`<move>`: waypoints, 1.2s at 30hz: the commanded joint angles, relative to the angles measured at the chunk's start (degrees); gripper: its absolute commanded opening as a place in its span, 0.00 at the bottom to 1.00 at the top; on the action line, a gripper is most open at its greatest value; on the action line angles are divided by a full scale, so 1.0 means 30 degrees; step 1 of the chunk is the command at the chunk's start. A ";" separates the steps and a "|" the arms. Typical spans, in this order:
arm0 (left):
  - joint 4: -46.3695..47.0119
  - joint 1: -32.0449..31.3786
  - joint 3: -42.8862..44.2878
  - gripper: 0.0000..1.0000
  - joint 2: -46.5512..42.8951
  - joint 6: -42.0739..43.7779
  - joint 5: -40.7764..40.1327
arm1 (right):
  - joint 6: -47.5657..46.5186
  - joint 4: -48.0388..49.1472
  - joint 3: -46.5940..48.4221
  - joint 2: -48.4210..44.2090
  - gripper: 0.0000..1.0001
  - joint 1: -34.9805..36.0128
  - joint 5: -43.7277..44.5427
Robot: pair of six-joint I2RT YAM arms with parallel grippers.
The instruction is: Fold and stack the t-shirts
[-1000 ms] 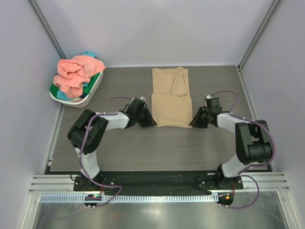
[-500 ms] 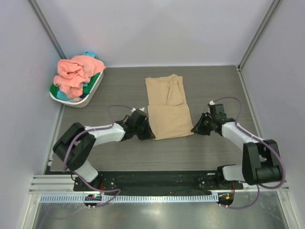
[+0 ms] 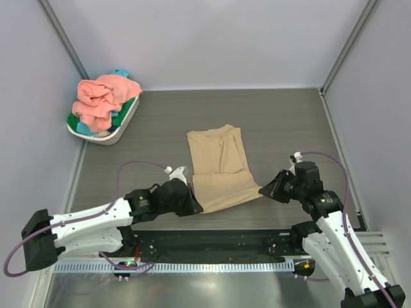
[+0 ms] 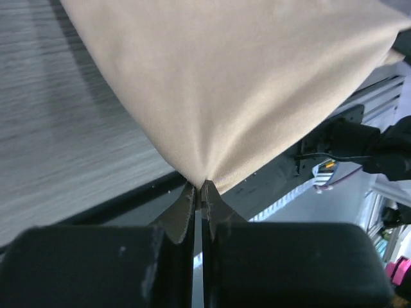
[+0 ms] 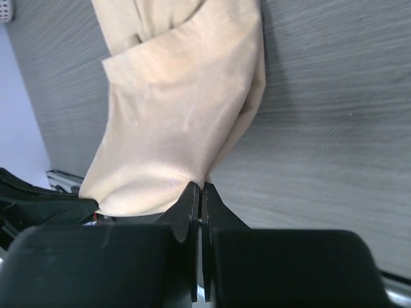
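At near edge of desk | left hand clenched on tan shirt, near-left corner | right hand clenched on near-right corner | pink shirt in basket, far left

Left wrist: tan t-shirt runs off the top and right edges; its corner tip is hidden inside the pinching left gripper. Lower-right background is blurred, and a pink object is clipped by the edge, can't tell what it is. Right wrist: shirt cut off at the top, pinched corner hidden inside the clamped right gripper. Top view: green t-shirt and teal t-shirt are mostly buried under the salmon pink t-shirt in the basket. Right arm elbow is clipped by the bottom edge.
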 commanded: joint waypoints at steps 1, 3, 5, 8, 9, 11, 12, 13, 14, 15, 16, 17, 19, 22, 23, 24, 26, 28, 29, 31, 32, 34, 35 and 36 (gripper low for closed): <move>-0.3608 -0.0391 0.0828 0.00 -0.1459 -0.1497 -0.2017 | 0.1227 -0.2222 0.2191 -0.0760 0.01 0.0252 0.0671; -0.5562 -0.0391 0.2489 0.00 -0.1724 -0.1380 -0.3356 | 0.0818 -0.2661 0.3367 -0.0060 0.01 0.0253 0.1080; -0.7092 -0.0333 0.3901 0.00 -0.1551 -0.0913 -0.4299 | 0.0173 -0.2693 0.4950 0.1521 0.01 0.0253 0.1228; -0.9173 0.0716 0.6743 0.00 -0.0586 0.0492 -0.4685 | -0.0412 -0.2664 0.6855 0.3451 0.01 0.0253 0.1667; -0.9295 0.1128 0.7678 0.00 -0.0409 0.0901 -0.4597 | -0.0531 -0.2635 0.7323 0.3982 0.01 0.0253 0.1987; -0.9443 0.2152 0.8417 0.00 0.0236 0.2011 -0.3780 | -0.0823 -0.2547 0.8496 0.5238 0.01 0.0253 0.2340; -0.9269 0.3405 0.8623 0.00 0.0470 0.2396 -0.3312 | -0.0912 -0.2431 0.8848 0.5653 0.01 0.0253 0.2516; -0.9064 0.4113 0.8886 0.00 0.0878 0.2806 -0.2756 | -0.1029 -0.2372 0.9490 0.6063 0.01 0.0253 0.2750; -0.8830 0.4758 0.8947 0.00 0.1085 0.3419 -0.1503 | -0.1233 -0.2342 0.9786 0.6589 0.01 0.0253 0.2868; -0.8422 0.5983 0.9092 0.00 0.1377 0.3744 -0.0969 | -0.1264 -0.2110 1.0050 0.7523 0.01 0.0253 0.2898; -0.8302 0.6517 0.9239 0.00 0.1699 0.4008 -0.0441 | -0.1322 -0.1991 1.0546 0.8083 0.01 0.0253 0.2870; -0.8271 0.6987 0.9733 0.00 0.2427 0.4272 0.0202 | -0.1352 -0.1816 1.0783 0.8582 0.01 0.0253 0.2695; -0.8271 0.8072 1.0234 0.00 0.3164 0.5063 0.0821 | -0.1469 -0.1405 1.1542 1.0105 0.01 0.0253 0.2577; -0.7979 0.9507 1.1083 0.00 0.4774 0.5972 0.2285 | -0.1762 -0.1229 1.2771 1.2068 0.01 0.0223 0.2810; -0.7920 0.9859 1.1463 0.00 0.5504 0.6177 0.2724 | -0.1820 -0.1170 1.3096 1.2566 0.01 0.0223 0.2927; -0.7717 1.0530 1.1670 0.00 0.5917 0.6585 0.3279 | -0.1937 -0.0967 1.3361 1.3006 0.01 0.0223 0.2957; -0.7627 1.1120 1.2080 0.00 0.6621 0.6939 0.3752 | -0.2026 -0.0819 1.4268 1.4412 0.01 0.0223 0.2957; -0.7364 1.1911 1.2579 0.00 0.7646 0.7465 0.4367 | -0.2114 -0.0584 1.5145 1.5755 0.01 0.0165 0.2957; -0.7247 1.2116 1.2783 0.00 0.8056 0.7671 0.4572 | -0.2143 -0.0468 1.5411 1.6170 0.01 0.0136 0.2986; -0.7012 1.2732 1.3369 0.00 0.9285 0.8110 0.4982 | -0.2056 0.0000 1.5967 1.6962 0.01 0.0107 0.3103; -0.6837 1.3053 1.3574 0.00 0.9667 0.8287 0.5158 | -0.1997 0.0408 1.6174 1.7749 0.01 0.0048 0.3104; -0.6719 1.3493 1.4303 0.00 1.1068 0.8522 0.5538 | -0.1967 0.0617 1.6961 1.8631 0.01 -0.0010 0.3191; -0.6602 1.3872 1.4569 0.00 1.1512 0.8755 0.5714 | -0.1880 0.0791 1.7286 1.9622 0.01 0.0018 0.3221; -0.6543 1.4050 1.4920 0.00 1.2010 0.8844 0.5832 | -0.1821 0.0909 1.7579 2.0096 0.01 0.0018 0.3250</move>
